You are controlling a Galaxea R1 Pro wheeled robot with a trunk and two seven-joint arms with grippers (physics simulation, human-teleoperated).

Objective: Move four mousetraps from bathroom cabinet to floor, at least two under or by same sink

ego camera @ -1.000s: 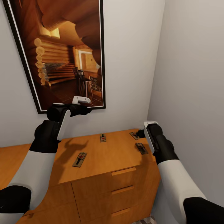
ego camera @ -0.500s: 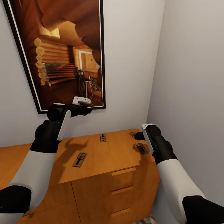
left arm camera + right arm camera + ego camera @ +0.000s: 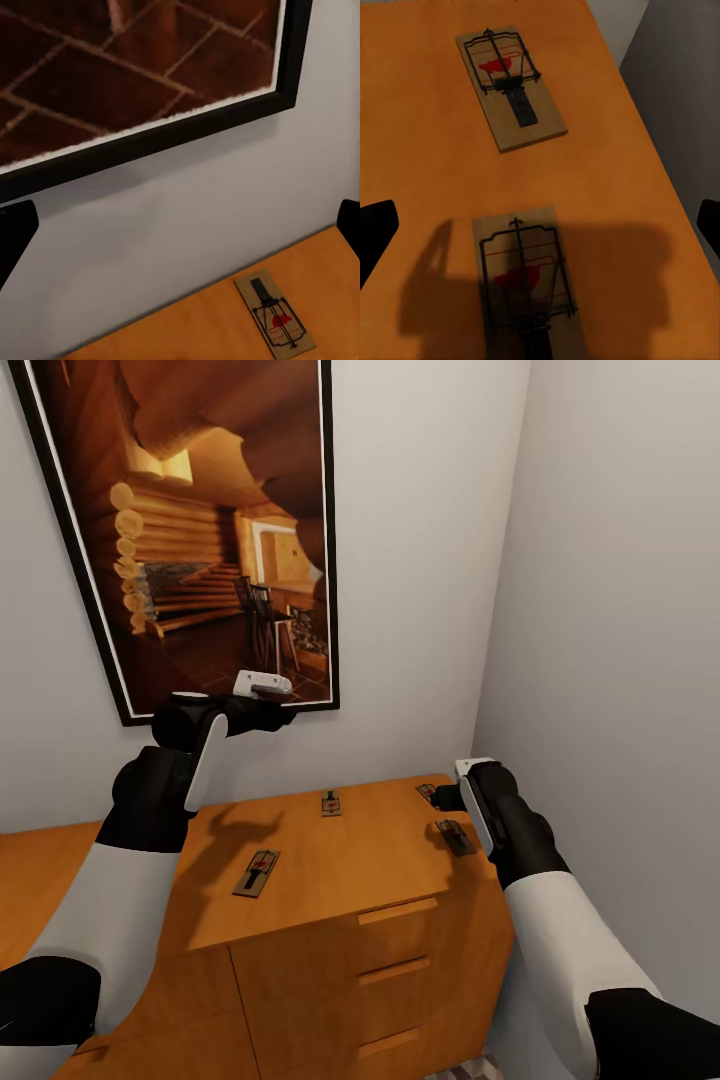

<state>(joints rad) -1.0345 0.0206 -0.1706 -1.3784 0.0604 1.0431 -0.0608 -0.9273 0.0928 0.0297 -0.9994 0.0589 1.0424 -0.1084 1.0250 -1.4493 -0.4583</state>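
Four mousetraps lie on the orange wooden cabinet top [image 3: 380, 860]: one near the front left [image 3: 257, 872], one at the back [image 3: 331, 803], and two at the right end [image 3: 455, 837] [image 3: 430, 792]. My right gripper [image 3: 448, 796] hovers open just above that right pair, with its shadow over the nearer trap [image 3: 529, 289] and the farther trap [image 3: 510, 86] lit beyond it. My left gripper [image 3: 272, 710] is held high by the picture frame, open and empty, and its camera sees the back trap [image 3: 274, 322]. A sliver of patterned floor [image 3: 465, 1072] shows. The sink is out of view.
A large black-framed picture [image 3: 200, 530] hangs on the white wall behind the cabinet. A grey side wall [image 3: 620, 660] stands close along the cabinet's right end, beside my right arm. Drawer fronts with handles [image 3: 398, 911] face me below the top.
My right gripper has shifted slightly left over the right-hand traps. The left arm and all the traps have stayed put.
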